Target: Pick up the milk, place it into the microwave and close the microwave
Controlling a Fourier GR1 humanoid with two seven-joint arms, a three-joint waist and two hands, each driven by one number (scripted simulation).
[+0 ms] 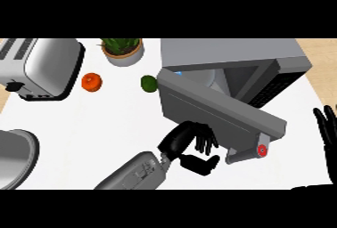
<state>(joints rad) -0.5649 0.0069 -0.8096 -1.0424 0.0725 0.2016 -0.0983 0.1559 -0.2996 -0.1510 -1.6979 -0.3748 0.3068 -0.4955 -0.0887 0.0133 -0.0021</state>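
The left robot hand (191, 144), fingers relaxed, touches the half-open microwave door (220, 113); the right robot hand (327, 129) rests spread beside the microwave (230, 55)

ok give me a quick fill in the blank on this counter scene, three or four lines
1. The microwave has its door ____.
2. The left hand has its fingers against the microwave's ____.
3. Between the toaster and the green fruit lies a fruit coloured ____.
4. The right hand rests at the view's ____ edge.

Missing words: open; door; orange; right
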